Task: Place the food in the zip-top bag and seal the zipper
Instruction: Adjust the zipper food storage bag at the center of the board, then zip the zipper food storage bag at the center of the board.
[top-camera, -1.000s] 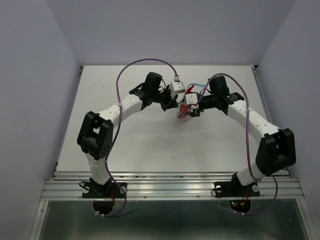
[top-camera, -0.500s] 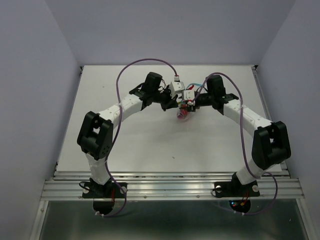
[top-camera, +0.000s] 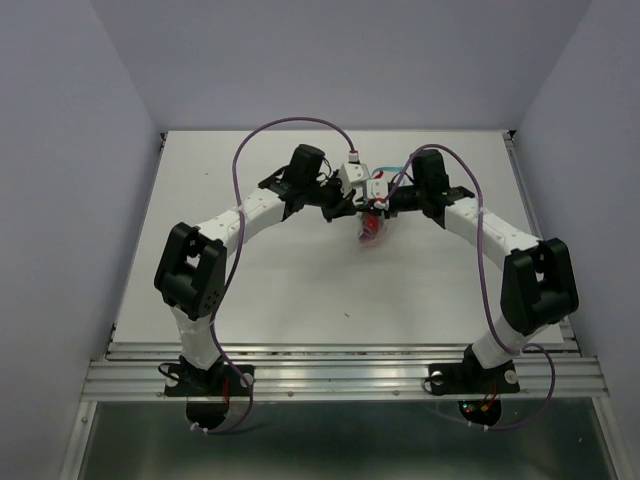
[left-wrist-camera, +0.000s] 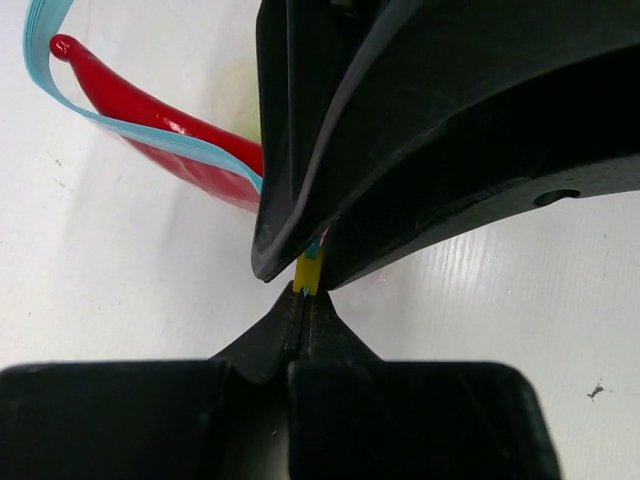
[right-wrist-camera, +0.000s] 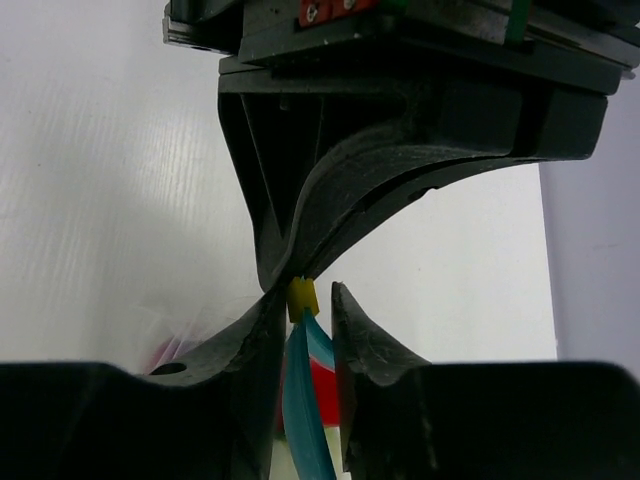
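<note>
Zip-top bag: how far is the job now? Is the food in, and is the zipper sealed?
Done: the red chili lies in the zip-top bag; other food I cannot make out. In hand: the left gripper pinches the yellow end tab of the zipper, and the right gripper straddles the blue strip, jaws not closed. Left: the zipper gapes open around the chili's tip, so sealing remains.

Tips: left gripper (left-wrist-camera: 303, 300) and right gripper (right-wrist-camera: 303, 292) are meeting at the zipper (left-wrist-camera: 110, 122), leaving no gap.
Near side: zip-top bag (top-camera: 370, 232) is blocking.
</note>
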